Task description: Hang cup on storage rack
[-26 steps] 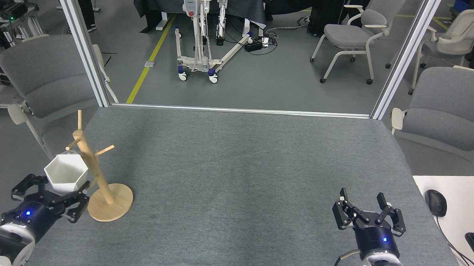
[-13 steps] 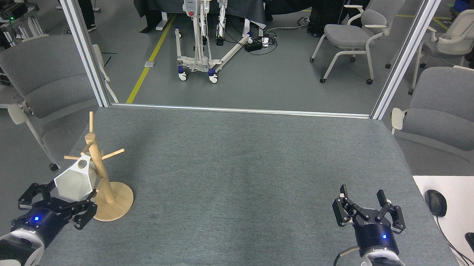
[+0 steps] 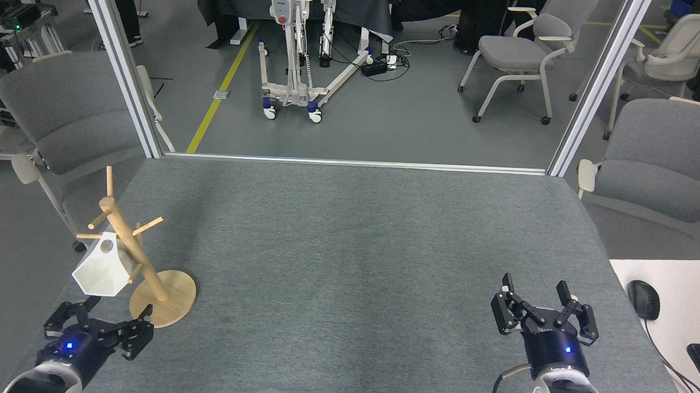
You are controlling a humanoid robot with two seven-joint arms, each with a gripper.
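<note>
Where the left gripper (image 3: 97, 332) half a second ago sat right under the cup (image 3: 103, 266), it has now dropped back toward the near edge of the counter (image 3: 359, 250), and the cup hangs clear of it, above and just beyond the jaws. The cup hangs by its handle hole on a low peg of the rack (image 3: 128, 252), rim turned down and to the left, its side against the post. The rack's post leans further left than before, though its round base is in the same spot just right of the jaws. The left jaws are spread and hold nothing. The left arm lies low at the bottom-left corner, gripper pointing away toward the rack. The right gripper (image 3: 543, 314) has not moved, level over the counter with jaws spread and empty.
</note>
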